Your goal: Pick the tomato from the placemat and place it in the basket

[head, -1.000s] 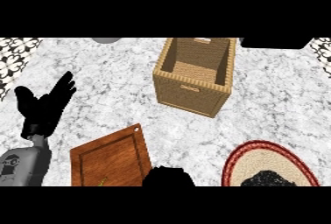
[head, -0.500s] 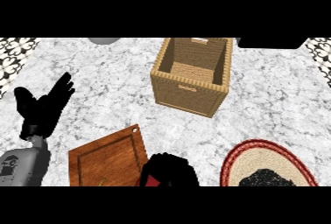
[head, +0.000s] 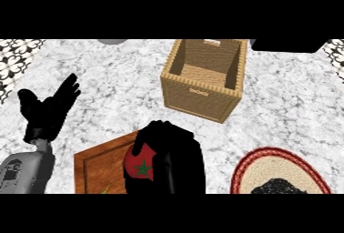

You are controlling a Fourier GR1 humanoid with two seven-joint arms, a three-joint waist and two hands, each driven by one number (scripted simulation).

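**A:** What is our right hand (head: 171, 152) doing?

**B:** We are holding the tomato (head: 140, 166), our black fingers curling round it, above the right edge of the wooden board (head: 101, 166), near the lower middle of the view. The tomato's red skin and green star-shaped stem are showing at the hand's left side.

**A:** And our left hand (head: 47, 111)?

**B:** It is resting at the left edge, fingers straight and spread, holding nothing.

**A:** What are we seeing beyond?

**B:** The woven basket (head: 201, 98) is standing on the marble counter (head: 114, 82) above the right hand, apart from it. The round red-rimmed placemat (head: 272, 166) is lying at lower right.
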